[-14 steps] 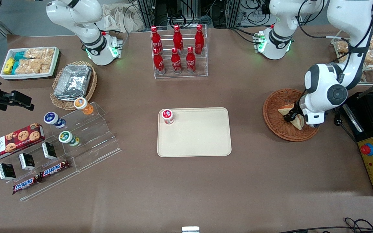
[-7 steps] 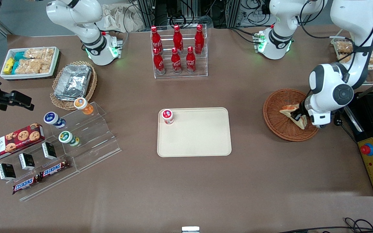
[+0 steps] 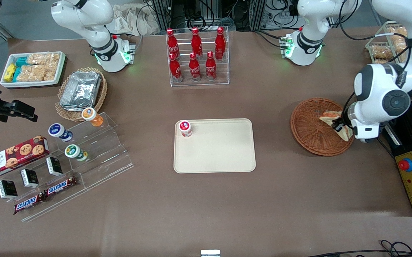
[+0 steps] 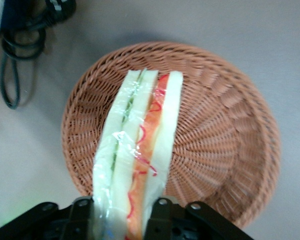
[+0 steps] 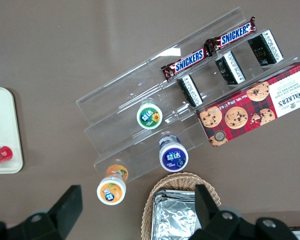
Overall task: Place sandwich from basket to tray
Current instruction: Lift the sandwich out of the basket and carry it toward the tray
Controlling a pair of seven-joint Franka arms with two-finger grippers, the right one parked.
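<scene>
The sandwich (image 4: 140, 155) is hanging above the basket (image 4: 230, 145) — pinched at its wrapped end by the gripper (image 4: 121, 212), whose fingers (image 4: 160, 212) are pressing its bread faces — while the tray (image 3: 214, 153) is lying well apart, toward the table's middle.

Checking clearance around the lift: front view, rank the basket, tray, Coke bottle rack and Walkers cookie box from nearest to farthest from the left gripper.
The left gripper, shut on the sandwich, hangs over the basket.
1. Basket: directly below.
2. Tray: mid-table.
3. Coke bottle rack: farther from the camera than the tray.
4. Walkers cookie box: parked arm's end.
</scene>
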